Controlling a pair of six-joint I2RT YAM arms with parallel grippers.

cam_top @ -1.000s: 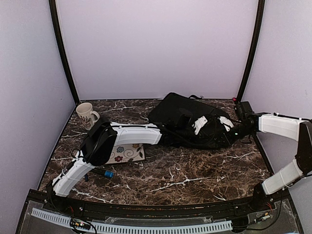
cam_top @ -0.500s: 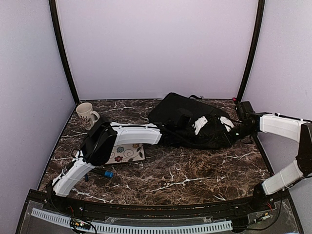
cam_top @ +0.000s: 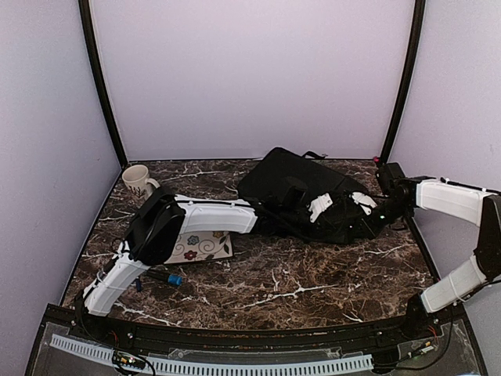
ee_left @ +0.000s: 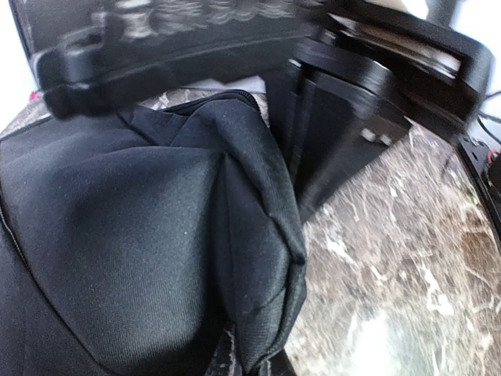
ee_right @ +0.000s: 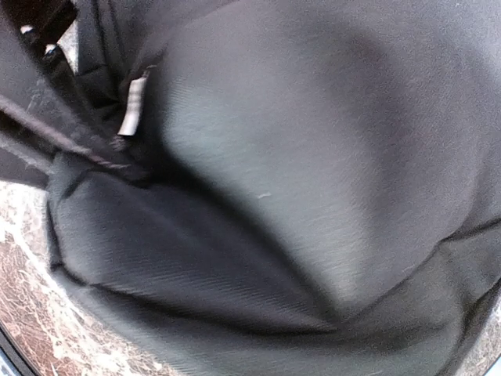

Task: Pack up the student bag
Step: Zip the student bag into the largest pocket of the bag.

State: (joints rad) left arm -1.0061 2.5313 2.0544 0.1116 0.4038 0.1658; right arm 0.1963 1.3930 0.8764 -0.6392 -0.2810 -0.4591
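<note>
Softly rumpled black fabric student bag [cam_top: 282,176]

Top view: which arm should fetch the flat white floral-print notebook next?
Probably left. The flat white floral-print notebook lies by the left arm's elbow; the right gripper is shut at the far end of the large black fabric backpack.

The far centre of the table [cam_top: 313,286] is taken up by the student bag [cam_top: 290,184]. The left side is obstructed by a mug [cam_top: 138,183], a floral pad [cam_top: 205,245] and a blue-tipped item [cam_top: 172,279]. Bare marble is noted near centre and right.
</note>
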